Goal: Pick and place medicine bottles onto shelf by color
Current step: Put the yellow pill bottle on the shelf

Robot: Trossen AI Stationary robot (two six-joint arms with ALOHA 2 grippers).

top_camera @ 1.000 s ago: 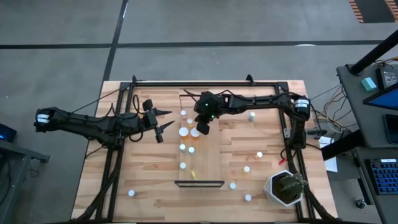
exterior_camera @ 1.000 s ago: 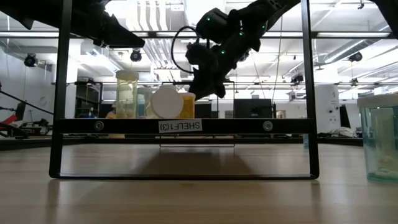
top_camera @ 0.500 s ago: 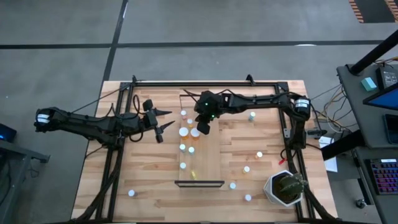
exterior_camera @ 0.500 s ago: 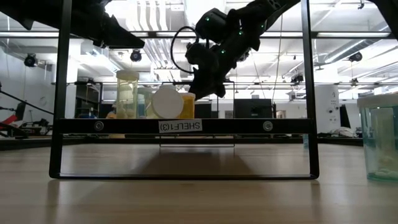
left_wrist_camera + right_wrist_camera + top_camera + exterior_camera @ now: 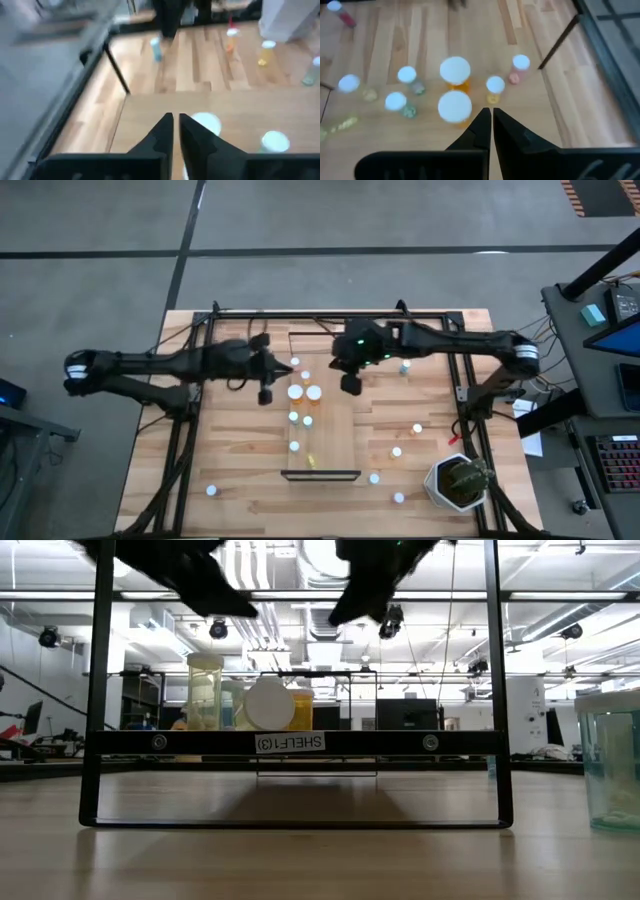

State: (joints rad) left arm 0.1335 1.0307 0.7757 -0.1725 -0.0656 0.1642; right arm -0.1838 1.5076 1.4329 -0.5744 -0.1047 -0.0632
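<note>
The shelf [image 5: 335, 435] is a light plank running from the far side to the near side in the middle of the table, with a dark rail [image 5: 290, 742] at its near end. Several medicine bottles stand on its far half, two of them wide white-capped ones [image 5: 296, 391] [image 5: 314, 392]; the right wrist view shows an orange body [image 5: 456, 85] under one cap. My left gripper [image 5: 270, 372] [image 5: 174, 125] hovers shut just left of the shelf's far part. Over the shelf's right edge, my right gripper [image 5: 350, 383] [image 5: 488, 117] hangs shut, above the bottles. Both hold nothing.
Loose bottles stand on the table right of the shelf [image 5: 405, 365] [image 5: 417, 429] [image 5: 396, 451] [image 5: 374, 478] and one near the front left [image 5: 211, 491]. A potted plant [image 5: 458, 483] sits at the near right corner. A dark frame [image 5: 300, 313] rims the table.
My left gripper has shut with nothing in it and moved toward the shelf, staying at about the same height. My right gripper, still shut, has lifted well above the bottles and drawn back toward the table's right edge. The bottles stand as before.
</note>
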